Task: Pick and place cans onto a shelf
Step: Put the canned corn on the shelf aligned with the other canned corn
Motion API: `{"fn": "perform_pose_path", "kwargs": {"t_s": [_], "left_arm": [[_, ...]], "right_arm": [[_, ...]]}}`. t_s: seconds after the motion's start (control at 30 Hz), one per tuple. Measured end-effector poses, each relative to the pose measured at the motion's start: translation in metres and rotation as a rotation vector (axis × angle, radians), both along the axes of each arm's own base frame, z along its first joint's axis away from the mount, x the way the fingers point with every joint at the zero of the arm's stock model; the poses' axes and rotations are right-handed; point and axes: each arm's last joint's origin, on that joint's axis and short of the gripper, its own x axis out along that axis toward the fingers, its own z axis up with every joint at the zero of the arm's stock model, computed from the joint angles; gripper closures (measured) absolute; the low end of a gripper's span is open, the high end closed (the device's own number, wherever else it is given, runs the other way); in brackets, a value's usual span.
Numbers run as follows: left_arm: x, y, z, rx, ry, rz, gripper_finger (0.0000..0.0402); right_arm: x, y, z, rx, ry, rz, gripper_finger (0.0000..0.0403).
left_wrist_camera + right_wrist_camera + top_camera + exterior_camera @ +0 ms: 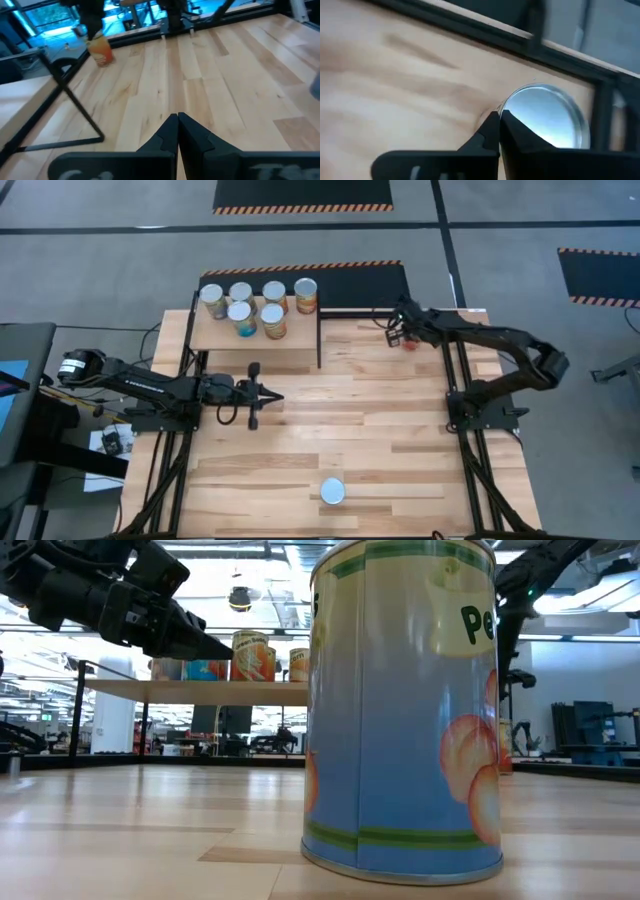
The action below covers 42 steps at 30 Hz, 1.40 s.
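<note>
The near can (405, 710) fills the low view, its label word cut off. The right gripper (398, 332) mostly hides another can (547, 117).

A big blue can (405, 710) with peach pictures stood right in front of me on the wooden surface (150, 830). It filled up much of my view. Far behind it, the shelf (200, 692) held more cans (250, 657) in a row. One of my dark arms (100, 595) reached in from above, up near the shelf. The room behind was bright.
</note>
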Motion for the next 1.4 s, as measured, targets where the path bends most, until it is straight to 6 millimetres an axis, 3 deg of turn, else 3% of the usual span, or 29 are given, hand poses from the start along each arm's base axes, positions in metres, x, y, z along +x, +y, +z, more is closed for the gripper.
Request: {"fn": "perform_pose_path", "kwargs": {"t_s": [0.2,0.43,0.63,0.73,0.87,1.0,1.17,1.4], "left_arm": [[0.0,0.001,0.0,-0.003,-0.001,0.018,0.0401],[0.0,0.001,0.0,-0.006,-0.003,0.018,0.0401],[0.0,0.001,0.001,-0.007,-0.007,0.018,0.0401],[0.0,0.0,0.002,-0.014,-0.019,0.02,0.0401],[0.001,0.0,0.003,-0.031,-0.033,0.023,0.0401],[0.001,0.0,0.003,-0.034,-0.03,0.018,0.0401],[0.001,0.0,0.002,-0.032,-0.028,0.018,0.0401],[0.001,0.0,0.002,-0.035,-0.024,0.013,0.0401]], "right_arm": [[0.014,0.041,0.026,-0.022,-0.087,0.247,0.0391],[0.04,0.121,0.04,-0.041,-0.151,0.638,0.039],[0.075,0.189,0.03,-0.083,-0.232,0.96,0.0387],[0.093,0.211,0.014,-0.118,-0.213,1.086,0.0389],[0.111,0.225,-0.008,-0.156,-0.14,1.195,0.0388],[0.127,0.232,-0.011,-0.194,-0.094,1.263,0.0388],[0.142,0.233,0.002,-0.202,-0.077,1.276,0.0378],[0.148,0.234,0.028,-0.206,-0.106,1.263,0.0328]]}}
